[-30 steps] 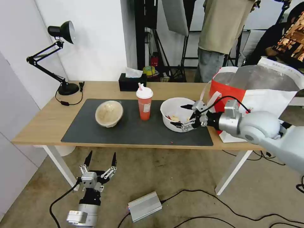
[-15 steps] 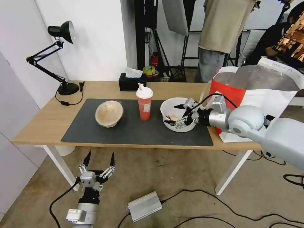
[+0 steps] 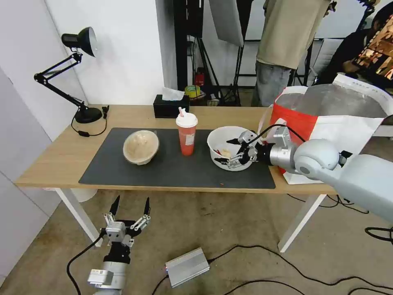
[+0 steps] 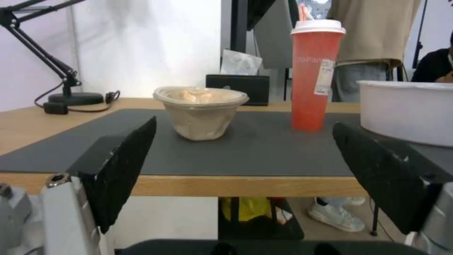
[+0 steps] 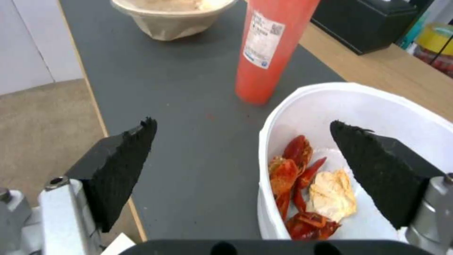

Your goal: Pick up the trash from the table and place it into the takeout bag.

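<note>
The right gripper (image 3: 229, 151) hangs at the near rim of the large white round bowl with red food scraps (image 3: 223, 144), jaws apart, one finger inside and one outside. The bowl sits on the dark grey mat (image 3: 172, 168), left of the white-and-red foil-lined takeout bag (image 3: 327, 119). The left gripper (image 3: 129, 207) waits low before the table (image 3: 53, 159), jaws apart.

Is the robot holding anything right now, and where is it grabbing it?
Nothing is held. The right pincer is open, its fingers straddling the white bowl's near rim without gripping. The left pincer hangs open below the table.

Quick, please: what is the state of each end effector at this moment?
Left end effector: open, holding nothing, low in front of the table.
Right end effector: open, straddling the near rim of the large white round bowl, not gripping it.
</note>
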Controlling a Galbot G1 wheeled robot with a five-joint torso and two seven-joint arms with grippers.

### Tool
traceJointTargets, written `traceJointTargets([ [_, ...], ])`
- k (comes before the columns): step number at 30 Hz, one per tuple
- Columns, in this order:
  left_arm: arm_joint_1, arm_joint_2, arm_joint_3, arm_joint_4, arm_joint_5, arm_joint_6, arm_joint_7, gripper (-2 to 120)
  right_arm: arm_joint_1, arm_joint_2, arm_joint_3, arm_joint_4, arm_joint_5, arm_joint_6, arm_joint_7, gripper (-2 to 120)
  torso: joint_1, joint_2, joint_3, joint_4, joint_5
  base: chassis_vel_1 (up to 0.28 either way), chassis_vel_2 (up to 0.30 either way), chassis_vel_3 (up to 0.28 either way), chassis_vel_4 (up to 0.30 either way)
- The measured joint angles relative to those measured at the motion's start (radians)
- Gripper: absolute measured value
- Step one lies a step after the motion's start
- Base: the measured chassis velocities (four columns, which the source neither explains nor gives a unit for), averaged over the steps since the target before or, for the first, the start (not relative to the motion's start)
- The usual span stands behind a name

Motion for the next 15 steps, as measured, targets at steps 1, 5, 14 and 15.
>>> traceJointTargets([
  [1,0.0,0.0,0.0,0.0,0.0,0.0,0.0,100,0.0,0.0,0.0,0.0,0.0,0.0,0.0,95,0.0,0.0,0.0,0.0,0.0,0.0,0.0,0.0,0.0],
  [5,-0.001,0.0,-0.001,0.006,-0.002,-0.004,0.001,100,-0.016,0.01,0.001,-0.017,-0.002,-0.001,0.0,95,0.0,0.0,0.0,0.0,0.0,0.0,0.0,0.0,0.0],
  [14,-0.007,0.001,-0.002,0.019,-0.003,-0.009,0.001,100,-0.036,0.028,0.001,-0.048,-0.013,-0.001,0.001,95,0.0,0.0,0.0,0.0,0.0,0.0,0.0,0.0,0.0],
  [15,-0.009,0.001,-0.002,0.02,-0.003,-0.009,0.001,100,-0.042,0.032,0.003,-0.056,-0.019,0.0,0.001,95,0.0,0.0,0.0,0.0,-0.0001,0.0,0.0,0.0,0.0],
])
